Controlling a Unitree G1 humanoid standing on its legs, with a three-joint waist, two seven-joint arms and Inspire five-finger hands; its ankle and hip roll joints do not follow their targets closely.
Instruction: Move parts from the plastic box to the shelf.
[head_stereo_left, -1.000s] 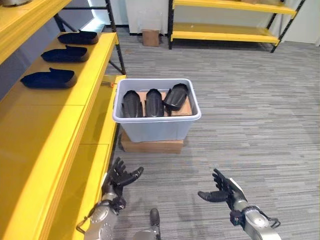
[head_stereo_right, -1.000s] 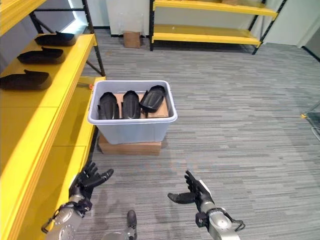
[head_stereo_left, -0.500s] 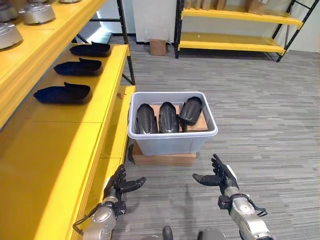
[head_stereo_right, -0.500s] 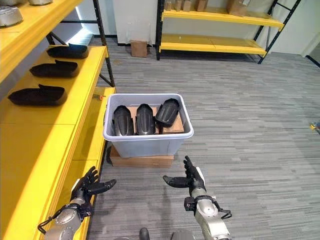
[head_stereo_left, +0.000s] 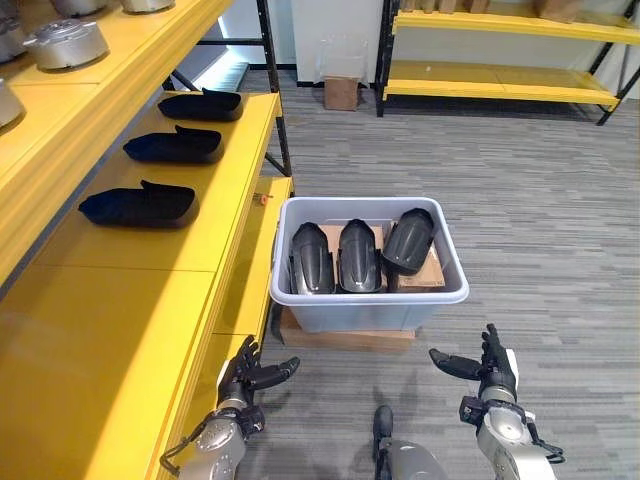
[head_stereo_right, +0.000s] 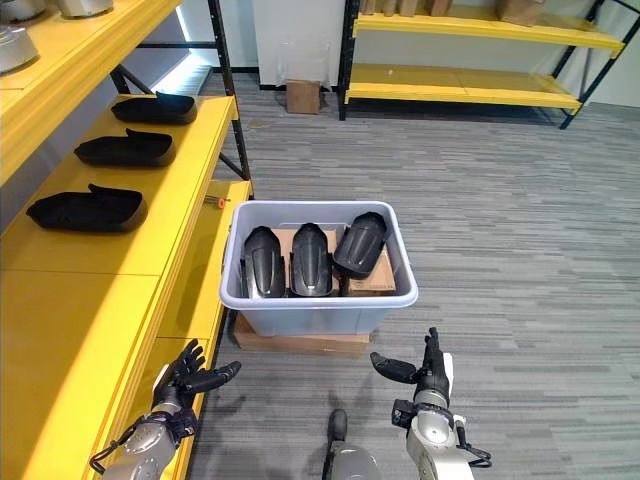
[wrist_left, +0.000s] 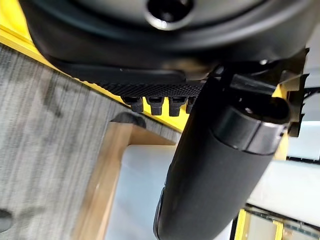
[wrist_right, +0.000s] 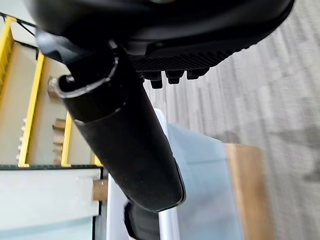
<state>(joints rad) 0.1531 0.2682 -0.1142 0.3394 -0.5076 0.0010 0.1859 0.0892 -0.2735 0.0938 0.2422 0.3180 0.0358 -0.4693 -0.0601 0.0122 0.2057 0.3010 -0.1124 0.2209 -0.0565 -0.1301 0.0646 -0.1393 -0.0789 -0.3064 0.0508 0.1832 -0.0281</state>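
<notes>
Black parts (head_stereo_left: 356, 255) lay lengthwise in the plastic box (head_stereo_left: 368, 299) at frame centre, above both empty, spread-fingered hands (left hand (head_stereo_left: 246, 377), right hand (head_stereo_left: 487, 371), about equally near).

Left robot hand (head_stereo_left: 248, 376) and right robot hand (head_stereo_left: 488, 371) hang low, fingers spread, empty.

no legible txt, labels, nos.

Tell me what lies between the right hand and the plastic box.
Nothing but bare grey floor: in the right eye view the open right hand hangs short of the plastic box, touching nothing.
</notes>
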